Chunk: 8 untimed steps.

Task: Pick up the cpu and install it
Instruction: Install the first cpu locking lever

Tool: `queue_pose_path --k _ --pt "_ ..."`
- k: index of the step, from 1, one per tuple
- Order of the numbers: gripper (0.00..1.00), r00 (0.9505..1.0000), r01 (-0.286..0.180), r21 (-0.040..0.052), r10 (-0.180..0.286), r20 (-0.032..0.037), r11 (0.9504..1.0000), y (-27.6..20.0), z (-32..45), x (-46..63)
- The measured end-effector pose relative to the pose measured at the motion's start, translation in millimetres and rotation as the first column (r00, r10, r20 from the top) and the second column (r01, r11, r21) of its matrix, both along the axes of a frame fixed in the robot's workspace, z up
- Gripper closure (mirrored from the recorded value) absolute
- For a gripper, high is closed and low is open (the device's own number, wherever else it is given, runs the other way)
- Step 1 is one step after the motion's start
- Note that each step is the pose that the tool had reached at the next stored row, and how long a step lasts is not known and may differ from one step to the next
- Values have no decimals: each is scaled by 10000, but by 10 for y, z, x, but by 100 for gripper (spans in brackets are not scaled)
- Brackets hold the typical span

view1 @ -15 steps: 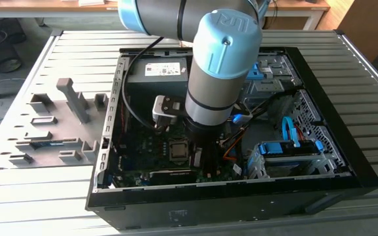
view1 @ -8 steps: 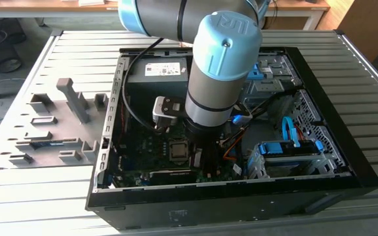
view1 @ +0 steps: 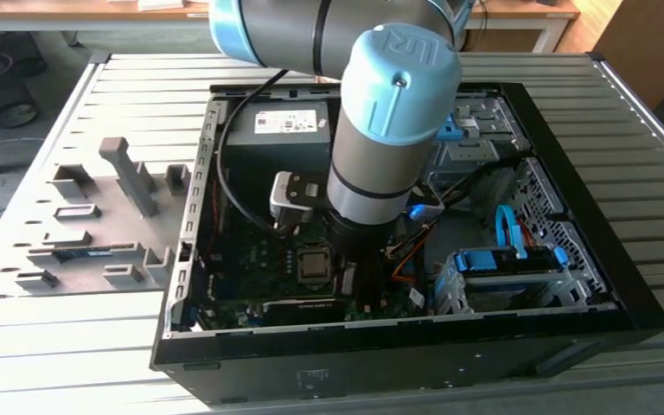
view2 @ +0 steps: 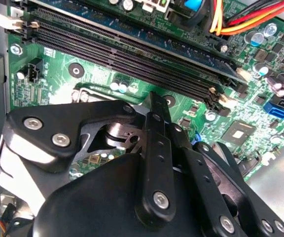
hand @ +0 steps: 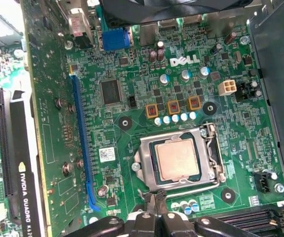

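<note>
Currently:
cpu point(hand: 177, 159): sitting in the socket frame point(hand: 208, 160) on the green board point(hand: 132, 74).
gripper point(hand: 154, 210): hovering just beside the socket; finger opening probably narrow, can't tell for sure.

The blue cap point(view1: 407, 39) on the arm has two raised letters on it. In the exterior view, a white sticker point(view1: 290, 122) with small dark print sits on the black power box point(view1: 274, 143); the print is too small to read. In the first wrist view, a short word in big white letters point(hand: 185, 60) is printed on the green board point(hand: 132, 98). A small white sticker point(hand: 107, 153) with tiny print is on that board too. The long black card point(hand: 26, 182) has white letters running along its edge.
</note>
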<state>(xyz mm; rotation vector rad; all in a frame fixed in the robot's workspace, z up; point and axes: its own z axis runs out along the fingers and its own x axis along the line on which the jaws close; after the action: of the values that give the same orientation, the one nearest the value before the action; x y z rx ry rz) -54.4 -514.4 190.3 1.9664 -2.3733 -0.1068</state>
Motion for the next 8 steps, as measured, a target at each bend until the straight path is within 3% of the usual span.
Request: queue_pose_path --k 8 --pt "90 10000 5 1 -5 -3 10000 0 -33 59"
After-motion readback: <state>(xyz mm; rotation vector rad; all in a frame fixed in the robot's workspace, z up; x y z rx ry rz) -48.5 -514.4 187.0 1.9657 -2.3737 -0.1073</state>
